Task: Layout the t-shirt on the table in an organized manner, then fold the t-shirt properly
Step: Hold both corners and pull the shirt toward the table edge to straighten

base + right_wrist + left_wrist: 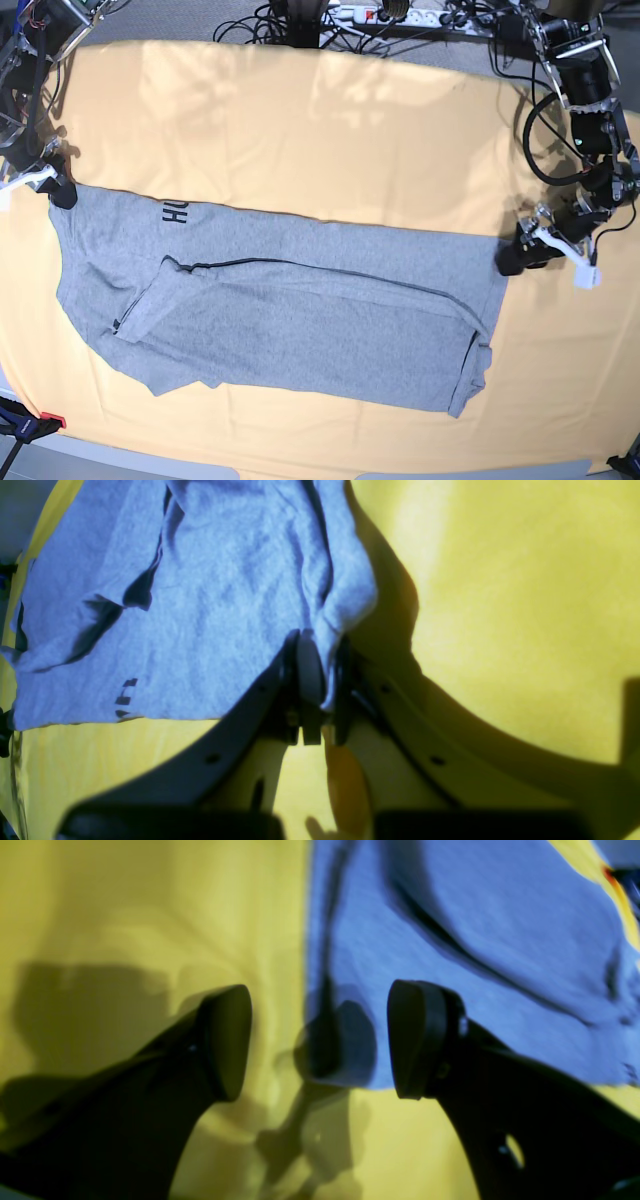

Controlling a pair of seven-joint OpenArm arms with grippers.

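The grey t-shirt [300,320] lies spread across the yellow-orange table [300,130], partly folded over itself, with black lettering [177,212] showing near its far left part. My right gripper [62,192] sits at the shirt's far left corner. In the right wrist view this gripper [317,645] is shut on a pinch of the t-shirt [225,580]. My left gripper [508,260] is above the shirt's far right corner. In the left wrist view it [320,1040] stands open, one finger over the t-shirt [500,940] and the other over the bare table [125,915].
Cables and a power strip [390,15] run along the table's far edge. Arm bases and wiring stand at the far left [30,40] and far right [580,70]. A small red and blue object [40,420] sits at the front left corner.
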